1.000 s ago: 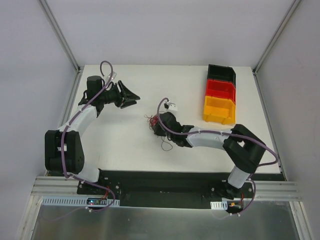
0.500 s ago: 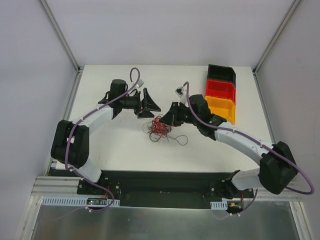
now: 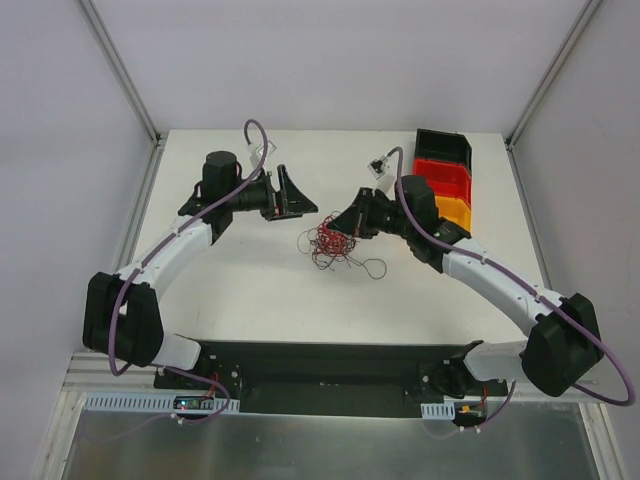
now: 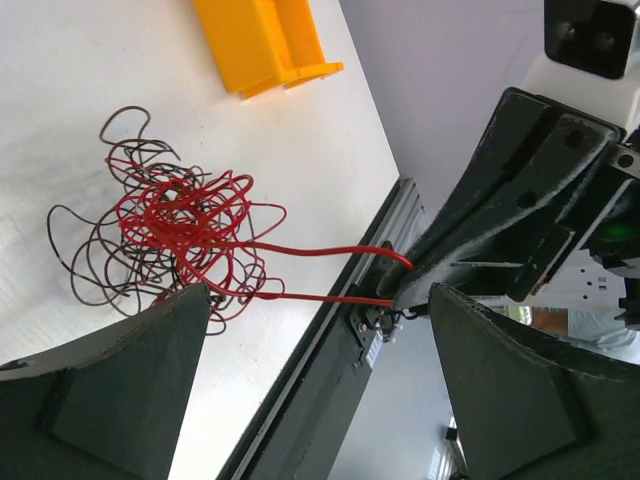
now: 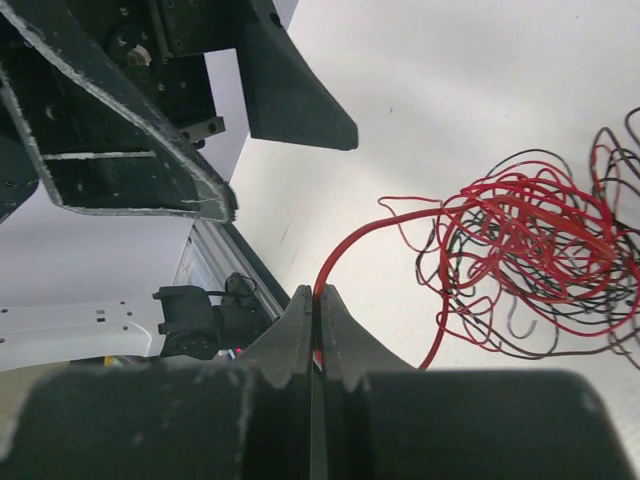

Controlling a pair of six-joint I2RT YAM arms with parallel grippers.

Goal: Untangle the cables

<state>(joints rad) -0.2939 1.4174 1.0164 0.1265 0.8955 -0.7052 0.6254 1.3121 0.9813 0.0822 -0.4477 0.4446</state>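
On the bench (image 3: 250, 290), cables (image 3: 330, 243): red-black tangle lay mid-way.
Right pincer (image 5: 315, 298): I had it clamped on a red strand (image 4: 320, 250), tangle just left of it.
Left pincer (image 4: 320, 290): apart, empty.

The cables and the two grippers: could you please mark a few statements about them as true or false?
1. The right gripper is shut on a red strand of the cables. True.
2. The left gripper has its jaws closed on the tangle. False: its jaws stand wide apart and hold nothing.
3. The cables lie as separate single strands. False: the red and black wires form one loose tangle on the table.
4. The yellow bin sits nearer the arm bases than the red bin. True.
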